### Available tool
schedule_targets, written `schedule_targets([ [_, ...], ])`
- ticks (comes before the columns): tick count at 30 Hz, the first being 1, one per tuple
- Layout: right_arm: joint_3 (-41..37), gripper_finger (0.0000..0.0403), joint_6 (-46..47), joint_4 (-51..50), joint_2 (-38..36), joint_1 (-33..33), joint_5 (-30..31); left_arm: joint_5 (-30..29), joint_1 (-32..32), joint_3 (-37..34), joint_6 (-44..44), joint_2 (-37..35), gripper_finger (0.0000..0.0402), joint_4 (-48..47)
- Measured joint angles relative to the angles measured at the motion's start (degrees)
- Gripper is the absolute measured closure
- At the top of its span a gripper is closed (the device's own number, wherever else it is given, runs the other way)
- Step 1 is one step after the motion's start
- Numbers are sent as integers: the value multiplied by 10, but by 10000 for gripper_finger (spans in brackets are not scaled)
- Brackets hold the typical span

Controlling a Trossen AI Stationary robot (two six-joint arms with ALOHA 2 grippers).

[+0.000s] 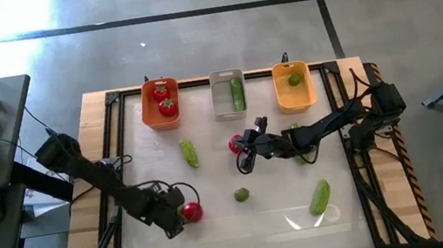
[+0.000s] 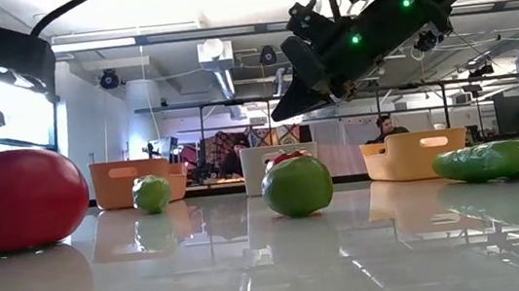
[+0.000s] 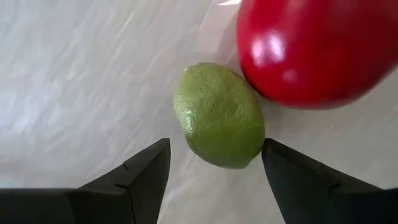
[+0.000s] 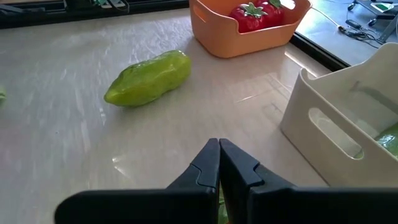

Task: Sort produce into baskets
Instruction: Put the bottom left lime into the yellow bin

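My left gripper (image 1: 179, 218) is open near the table's front left. In the left wrist view its fingers (image 3: 214, 149) stand on either side of a lime (image 3: 219, 115), which lies on the table against a red tomato (image 3: 317, 50). That tomato also shows in the high view (image 1: 192, 212). My right gripper (image 1: 244, 166) is shut and empty above mid-table (image 4: 219, 144), next to another tomato (image 1: 236, 144). Loose on the table are a cucumber (image 1: 188, 153), a lime (image 1: 241, 195) and a second cucumber (image 1: 319, 196).
Three baskets stand in a row at the far edge. The orange-red one (image 1: 161, 115) holds two tomatoes, the pale grey one (image 1: 219, 98) a cucumber, and the yellow-orange one (image 1: 294, 95) a lime. A black frame (image 1: 112, 96) borders the table.
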Motion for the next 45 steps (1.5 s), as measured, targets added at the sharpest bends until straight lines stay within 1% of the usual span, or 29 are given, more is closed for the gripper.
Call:
schedule_targets([
  [7, 0, 403, 0, 0, 0, 0, 0, -8, 14, 0, -23, 0, 156, 1],
  [17, 0, 403, 1, 0, 0, 0, -2, -17, 21, -1, -30, 0, 127, -4],
  [23, 0, 403, 2, 0, 0, 0, -2, -13, 21, -50, -49, 0, 123, 35],
  [27, 0, 403, 2, 0, 0, 0, -2, -29, 21, -59, -39, -2, 126, 42],
  [30, 0, 403, 2, 0, 0, 0, -2, -46, 21, -59, -14, -3, 141, 42],
  [34, 0, 403, 2, 0, 0, 0, -2, -65, 21, -59, 21, -9, 178, 43],
  [41, 0, 403, -11, 14, 0, 1, -21, -54, 21, -58, 96, -16, 258, 34],
  [43, 0, 403, -30, 33, 0, 6, -40, -60, 20, -58, 104, -29, 271, 20],
  [45, 0, 402, -67, 55, 0, 18, -75, -64, 20, -58, 115, -52, 276, 13],
])
